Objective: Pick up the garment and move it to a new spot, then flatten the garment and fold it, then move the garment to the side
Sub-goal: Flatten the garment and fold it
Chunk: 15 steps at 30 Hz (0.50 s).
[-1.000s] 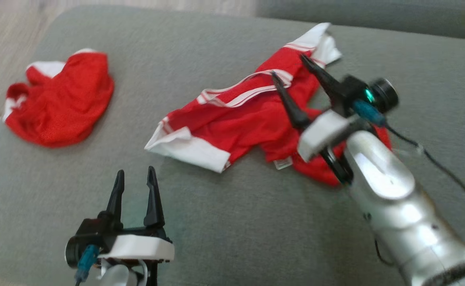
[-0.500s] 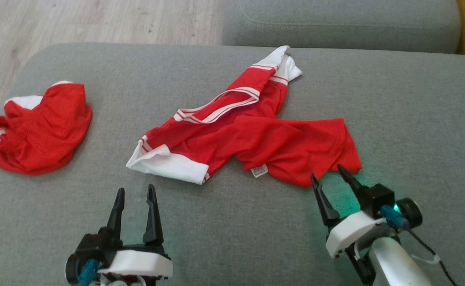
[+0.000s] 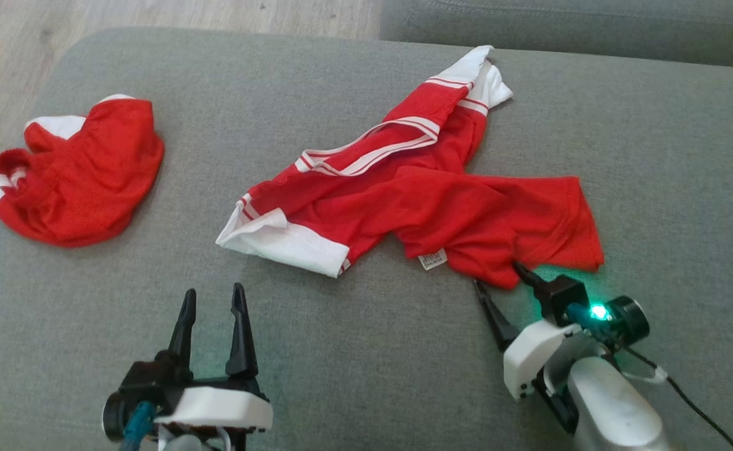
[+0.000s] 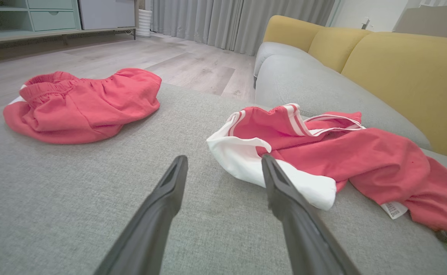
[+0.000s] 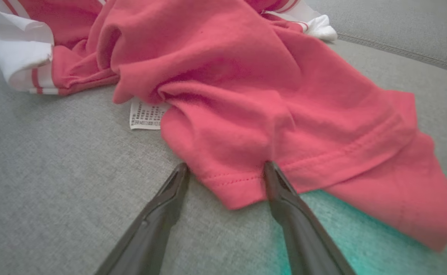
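A red garment (image 3: 416, 200) of fine mesh-like knit is seen spread in a rumpled, sprawling shape across the middle of the head view, on a grey sofa cushion (image 3: 341, 369) of coarse woven cloth. Broad white bands and thin white stripes are shown along its upper and left edges, and a white cuff is folded over at its lower left end. A small printed care label (image 3: 433, 258) is turned out at its lower edge and lies flat on the cushion.

The right gripper (image 3: 499, 277) is placed at the lower right of the head view, at the garment's lowest red corner. In the right wrist view, its two dark tapered fingers (image 5: 296, 214) are held wide apart with the stitched hem corner lying between them. The right-hand finger is set against the hem, and nothing is clamped. A green light (image 3: 598, 311) is cast from the wrist onto the cushion.

The left gripper (image 3: 213, 291) is held at the lower left of the head view, over bare cushion just below the white cuff. Its fingers are likewise spread, and nothing is held.

A second red garment (image 3: 78, 181), bunched into a rounded heap with a gathered waistband, is seen at the upper left. Pale wooden floor (image 3: 153, 12) is visible at the top left, and a yellow padded backrest (image 4: 399, 68) at the upper right of the left wrist view.
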Available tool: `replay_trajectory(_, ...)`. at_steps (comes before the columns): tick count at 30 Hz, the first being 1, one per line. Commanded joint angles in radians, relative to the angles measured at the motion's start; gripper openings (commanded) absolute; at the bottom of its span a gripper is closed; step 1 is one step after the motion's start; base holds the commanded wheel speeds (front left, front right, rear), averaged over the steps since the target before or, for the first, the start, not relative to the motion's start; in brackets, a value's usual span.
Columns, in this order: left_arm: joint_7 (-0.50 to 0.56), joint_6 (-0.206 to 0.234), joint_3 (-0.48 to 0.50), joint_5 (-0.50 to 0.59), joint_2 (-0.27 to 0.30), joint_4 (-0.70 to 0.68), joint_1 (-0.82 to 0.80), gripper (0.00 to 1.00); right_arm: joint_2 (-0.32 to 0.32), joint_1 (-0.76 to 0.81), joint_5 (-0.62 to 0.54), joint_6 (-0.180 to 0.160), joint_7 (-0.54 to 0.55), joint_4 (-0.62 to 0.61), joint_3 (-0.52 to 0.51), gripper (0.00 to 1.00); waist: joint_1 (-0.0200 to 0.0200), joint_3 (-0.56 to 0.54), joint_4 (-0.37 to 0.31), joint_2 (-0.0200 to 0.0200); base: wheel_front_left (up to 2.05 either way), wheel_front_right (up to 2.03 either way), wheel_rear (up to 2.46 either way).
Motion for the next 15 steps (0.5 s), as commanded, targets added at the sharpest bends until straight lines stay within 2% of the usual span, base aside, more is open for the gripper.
replay_trajectory(1, -0.009, 0.001, 0.028, 0.004, 0.002, -0.026, -0.038, 1.00, 0.008, -0.037, -0.004, 0.007, 0.000, -0.009, 0.022, 0.80, -0.0001, 0.003, 0.003, -0.0001, 0.00, 0.00, 0.00)
replay_trajectory(2, -0.009, 0.001, 0.028, 0.003, 0.002, -0.025, -0.040, 1.00, 0.008, -0.045, -0.007, 0.007, 0.004, 0.003, 0.021, 0.49, -0.0001, 0.005, 0.003, -0.0001, 0.00, 0.00, 0.00)
replay_trajectory(3, -0.009, 0.002, 0.029, 0.003, 0.002, -0.025, -0.041, 1.00, 0.008, -0.052, -0.008, 0.007, 0.005, 0.014, 0.020, 0.30, -0.0001, 0.005, 0.003, -0.0001, 0.00, 0.00, 0.00)
replay_trajectory(4, -0.009, 0.003, 0.031, 0.002, 0.002, -0.025, -0.042, 1.00, 0.008, -0.058, -0.010, 0.007, 0.004, 0.023, 0.019, 0.02, -0.0001, 0.005, 0.001, -0.0001, 0.00, 0.00, 0.00)
replay_trajectory(10, -0.009, 0.006, 0.038, 0.002, 0.002, -0.027, -0.041, 1.00, 0.007, -0.101, -0.034, 0.007, -0.042, 0.009, -0.049, 0.00, -0.0001, 0.000, -0.019, -0.0001, 0.00, 0.00, 0.00)
replay_trajectory(15, -0.009, 0.008, 0.040, -0.001, 0.002, -0.028, -0.035, 1.00, -0.025, -0.122, -0.080, 0.007, -0.067, -0.114, -0.155, 0.00, -0.0001, -0.013, -0.044, -0.0001, 0.00, 0.00, 0.00)
